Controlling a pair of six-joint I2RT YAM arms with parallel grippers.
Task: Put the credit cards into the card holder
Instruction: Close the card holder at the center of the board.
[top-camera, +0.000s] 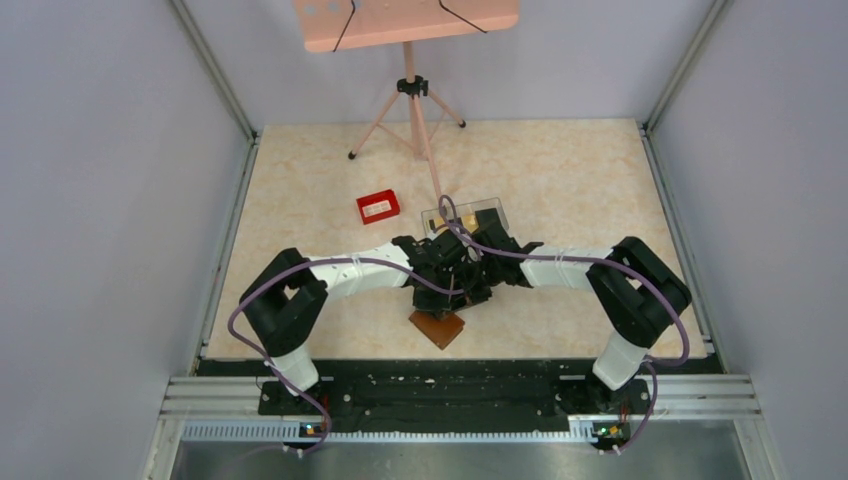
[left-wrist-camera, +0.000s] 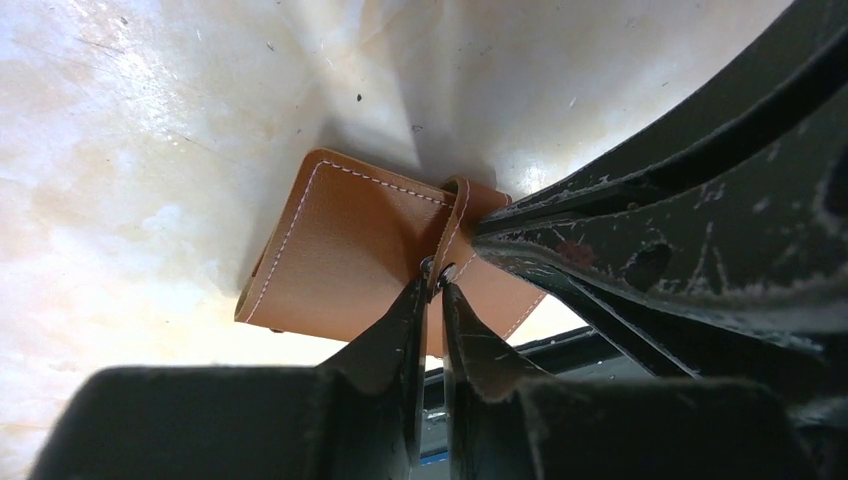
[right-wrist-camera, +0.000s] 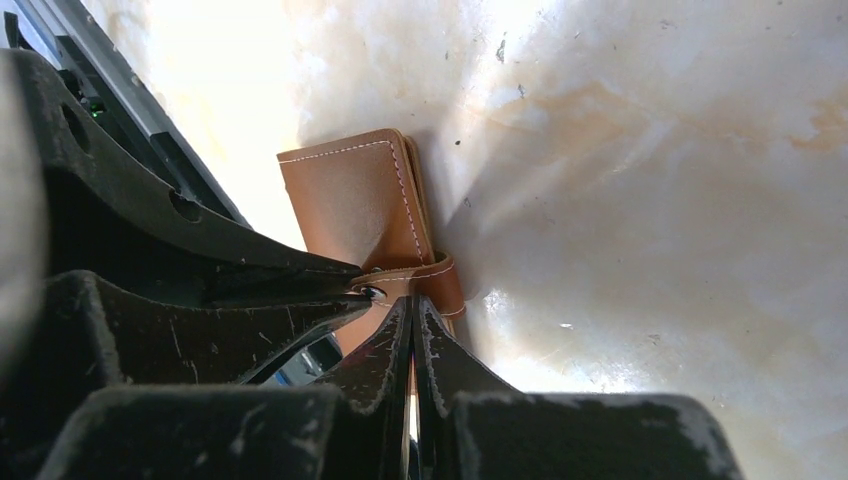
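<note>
Since the card holder (left-wrist-camera: 340, 250) is closed and its strap (left-wrist-camera: 452, 215) is wrapped over one edge, the step in hand is, as I judge, to undo the snap before any card can go in. The holder lies flat on the table (top-camera: 560, 180) with its orange-tan face up, and both arms meet just above it.

The left gripper (left-wrist-camera: 436, 282) has its fingers almost together. The snap end of the strap sits between the tips, so it seems to pinch this tab. The right gripper (right-wrist-camera: 412, 306) reaches the holder from the opposite side. Its fingers are pressed together, with the tips at the loop where the strap bends around the holder's edge. Whether a thin piece of leather is caught between them, I cannot tell.

The relation that matters is this: the free end of the strap lies on the holder's upper face and points toward the left gripper, while most of the stitched body stretches away to one side of the strap. The left arm is therefore nearer to the snap. A pull away from the holder's face would probably open it if the right fingers steady the holder.

No credit card shows beside the holder in the wrist views. Beyond the holder, a clear plastic box (top-camera: 480, 210) contains something yellowish, too small to identify.
</note>
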